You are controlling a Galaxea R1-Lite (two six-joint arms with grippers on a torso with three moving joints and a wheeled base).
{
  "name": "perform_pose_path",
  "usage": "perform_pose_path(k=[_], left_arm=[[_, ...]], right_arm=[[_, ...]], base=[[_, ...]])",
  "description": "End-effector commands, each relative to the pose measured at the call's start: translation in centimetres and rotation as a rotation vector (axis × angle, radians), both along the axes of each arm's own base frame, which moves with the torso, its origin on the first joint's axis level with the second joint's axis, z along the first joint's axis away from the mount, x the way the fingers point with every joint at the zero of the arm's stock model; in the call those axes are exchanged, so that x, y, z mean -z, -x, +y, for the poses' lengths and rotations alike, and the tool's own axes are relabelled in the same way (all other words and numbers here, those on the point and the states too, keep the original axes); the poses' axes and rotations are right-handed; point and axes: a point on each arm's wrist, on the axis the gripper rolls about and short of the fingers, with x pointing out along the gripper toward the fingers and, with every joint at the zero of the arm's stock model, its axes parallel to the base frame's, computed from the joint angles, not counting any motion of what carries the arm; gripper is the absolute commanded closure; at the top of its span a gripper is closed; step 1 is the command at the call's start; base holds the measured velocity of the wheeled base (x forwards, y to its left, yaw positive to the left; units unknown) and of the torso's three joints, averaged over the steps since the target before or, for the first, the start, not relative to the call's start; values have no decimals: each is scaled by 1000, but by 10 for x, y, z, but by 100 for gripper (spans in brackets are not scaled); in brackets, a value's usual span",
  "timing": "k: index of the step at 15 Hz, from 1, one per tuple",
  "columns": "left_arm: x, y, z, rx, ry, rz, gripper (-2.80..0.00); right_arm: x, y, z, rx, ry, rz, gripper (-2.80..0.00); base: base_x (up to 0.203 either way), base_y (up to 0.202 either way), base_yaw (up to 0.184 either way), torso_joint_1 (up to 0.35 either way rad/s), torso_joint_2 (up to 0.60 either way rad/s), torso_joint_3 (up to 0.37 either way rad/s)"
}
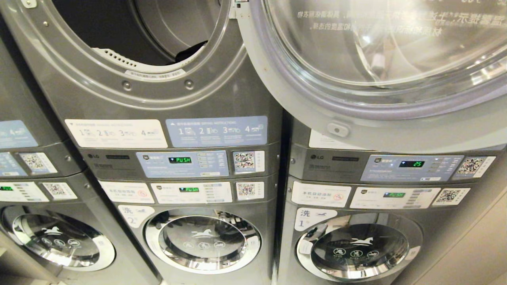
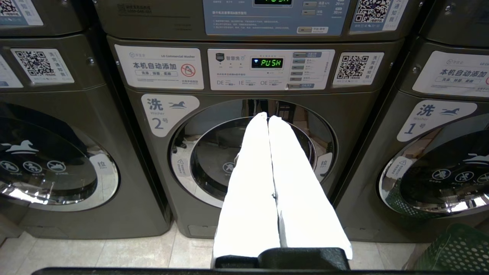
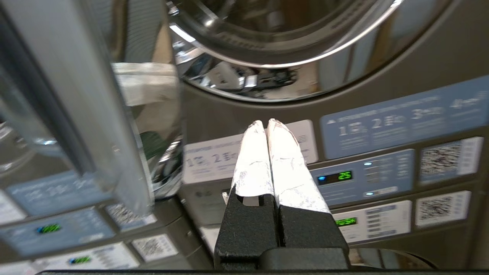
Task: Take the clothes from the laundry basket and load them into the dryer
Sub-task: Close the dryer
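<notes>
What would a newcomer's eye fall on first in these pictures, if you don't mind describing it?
First, the big glass dryer door, swung wide open across the upper right of the head view, beside the gaping dryer opening at upper left, where a dark item shows at the drum's edge. Then the green PUSH display glowing on the control panel below the opening. In the wrist views, the right gripper is shut and empty before the right-hand machine's panel, and the left gripper faces washer 2's door.
</notes>
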Motion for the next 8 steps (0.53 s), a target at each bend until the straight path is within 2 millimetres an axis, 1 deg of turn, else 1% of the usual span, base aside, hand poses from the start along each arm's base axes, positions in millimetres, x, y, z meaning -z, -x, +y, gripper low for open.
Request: perform_pose_path(k=[1, 4, 6, 8], left_arm=[[0, 0, 0, 0, 0, 1, 0], [0, 0, 0, 0, 0, -1, 0], [0, 0, 0, 0, -1, -1, 0], [0, 0, 0, 0, -3, -1, 0]], right_arm=[[-1, -4, 1, -35, 7, 7, 0], [-2, -6, 2, -97, 22, 8, 0], [-4, -9, 2, -109, 26, -12, 0], [-5, -16, 2, -114, 28, -10, 0]], base=[[0, 0, 0, 0, 0, 0], [0, 0, 0, 0, 0, 0], [0, 0, 0, 0, 0, 0], [0, 0, 0, 0, 0, 0]])
